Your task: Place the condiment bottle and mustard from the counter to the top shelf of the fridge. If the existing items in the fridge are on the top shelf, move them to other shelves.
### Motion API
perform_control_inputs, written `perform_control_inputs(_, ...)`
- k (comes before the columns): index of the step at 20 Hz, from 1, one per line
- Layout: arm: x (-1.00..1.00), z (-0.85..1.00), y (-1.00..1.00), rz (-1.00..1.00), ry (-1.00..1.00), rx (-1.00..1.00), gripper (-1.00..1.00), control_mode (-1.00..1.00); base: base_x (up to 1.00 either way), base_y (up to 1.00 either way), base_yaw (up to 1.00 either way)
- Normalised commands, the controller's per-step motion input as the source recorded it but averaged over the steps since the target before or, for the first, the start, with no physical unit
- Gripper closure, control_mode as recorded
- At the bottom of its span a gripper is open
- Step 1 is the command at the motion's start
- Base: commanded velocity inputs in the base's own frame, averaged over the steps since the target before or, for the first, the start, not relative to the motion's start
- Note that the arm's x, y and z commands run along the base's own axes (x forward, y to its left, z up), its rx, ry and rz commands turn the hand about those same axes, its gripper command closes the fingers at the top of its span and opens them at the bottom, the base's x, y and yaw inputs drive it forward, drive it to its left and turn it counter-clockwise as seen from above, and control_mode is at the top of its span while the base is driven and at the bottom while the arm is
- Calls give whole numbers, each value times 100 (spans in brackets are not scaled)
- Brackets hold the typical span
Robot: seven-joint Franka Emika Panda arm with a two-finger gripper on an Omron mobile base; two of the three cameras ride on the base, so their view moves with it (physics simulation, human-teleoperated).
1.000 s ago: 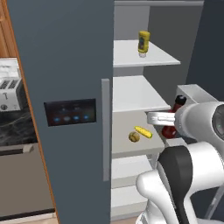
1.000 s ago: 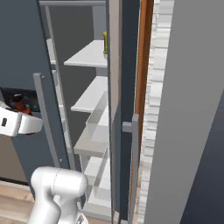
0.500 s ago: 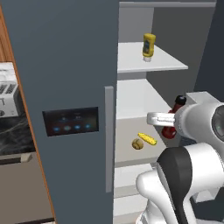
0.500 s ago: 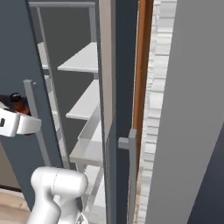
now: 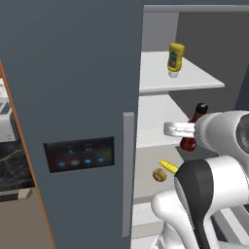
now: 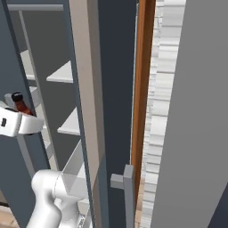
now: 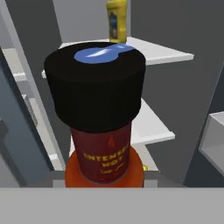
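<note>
Though side-hidden, mustard [image 5: 175,58] upshelf

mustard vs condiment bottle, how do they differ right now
The mustard is yellow and stands cap-down on the top shelf; the condiment bottle is dark red with a black cap on top. The mustard stands free, while the condiment bottle is held in the shut tool, lower, in front of the fridge shelves. Both are slim bottles of similar height.

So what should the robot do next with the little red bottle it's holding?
Probably lift it higher. The gripper holds the small dark-red condiment bottle with a black cap level with the second shelf, while the yellow squeeze mustard bottle already stands on the pale grey top shelf above.
</note>
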Motion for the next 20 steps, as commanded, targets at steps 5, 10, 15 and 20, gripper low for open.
perform_control_inputs(5,4,64,-52,0,-1,1,100,-100,0,0,0)
perform_control_inputs(10,53,39,-23,10,0,0,100,-100,0,0,0)
perform_control_inputs(15,86,2,0,22,0,0,100,-100,0,0,0)
perform_control_inputs(20,87,0,8,6,-1,-5,100,-100,0,0,0)
